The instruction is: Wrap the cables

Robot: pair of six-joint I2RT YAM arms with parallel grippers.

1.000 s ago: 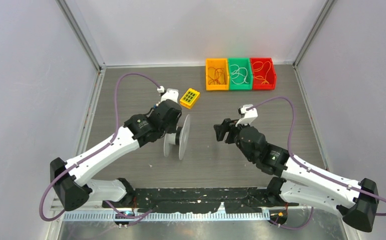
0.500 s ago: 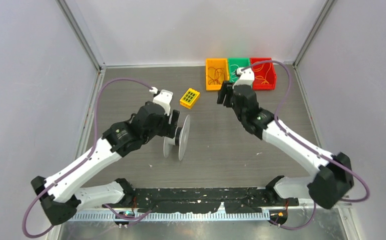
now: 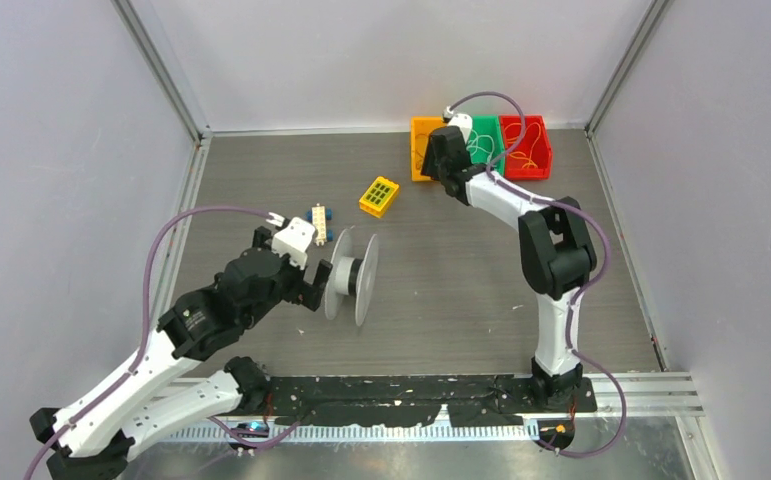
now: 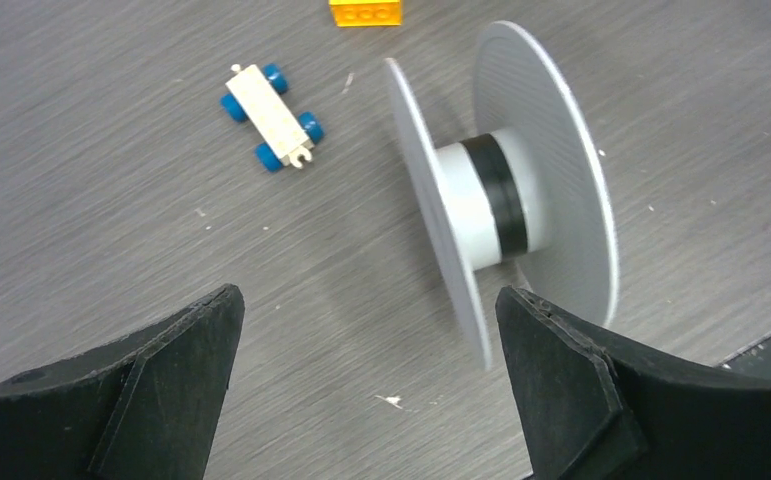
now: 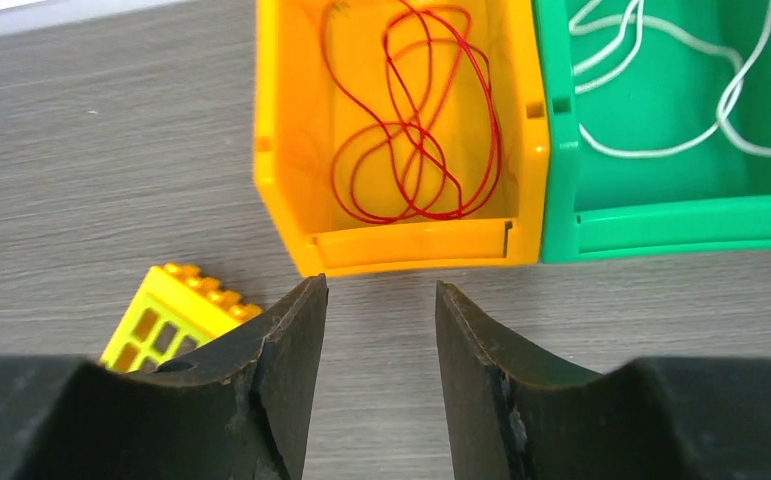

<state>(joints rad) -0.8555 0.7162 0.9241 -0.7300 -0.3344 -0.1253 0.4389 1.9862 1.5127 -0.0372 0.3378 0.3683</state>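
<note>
Wrapping has not begun: the cable (image 5: 411, 130) lies coiled in the orange bin (image 5: 286, 200), and the spool (image 4: 481, 200) on the desk (image 4: 111, 200) carries none. My right hand (image 5: 381, 285) hovers above that bin, parted and empty; my left hand (image 4: 368, 295) gapes wide by the spool.

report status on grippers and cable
Left gripper open, empty, beside spool. Right gripper open, facing orange bin. Red cable loose inside bin, ungripped. Nothing blocking.

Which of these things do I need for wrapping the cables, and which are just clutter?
Job: thin dark red wire in orange plastic bin; grey plastic spool.
Lying about: yellow studded block; white toy chassis with blue wheels; green bin of white wires.
</note>
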